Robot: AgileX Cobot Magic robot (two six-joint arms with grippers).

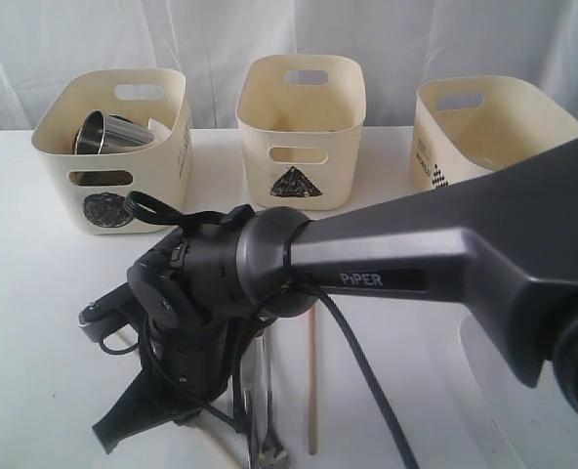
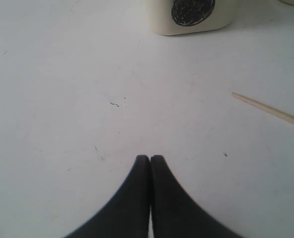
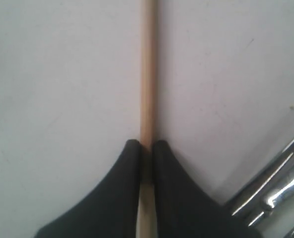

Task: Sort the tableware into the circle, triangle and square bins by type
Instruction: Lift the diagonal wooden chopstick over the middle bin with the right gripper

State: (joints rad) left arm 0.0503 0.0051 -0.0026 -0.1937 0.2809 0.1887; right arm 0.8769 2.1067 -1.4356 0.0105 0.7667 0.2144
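At upper left, the cream plastic tub marked with a black scribbled circle (image 1: 55, 147) holds a shiny steel mug (image 1: 102, 134), tilted. The triangle-marked cream tub (image 1: 348, 156) at centre has its floor out of sight. The third cream tub (image 1: 435, 137), upper right, is partly hidden by the dark arm (image 1: 445, 244), and its mark cannot be read. The left gripper (image 2: 150, 158) has its tips pressed together. The right gripper (image 3: 147, 145) pinches a thin wooden chopstick (image 3: 147, 74) beside steel cutlery (image 3: 276, 188) that is cut off at the frame's edge.

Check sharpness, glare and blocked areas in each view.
Exterior view: bins sharp, but the right arm blocks much of the table. Left wrist view: evenly lit and pale, dark fingers featureless. Right wrist view: close chopstick soft, glare streaks on the steel cutlery.
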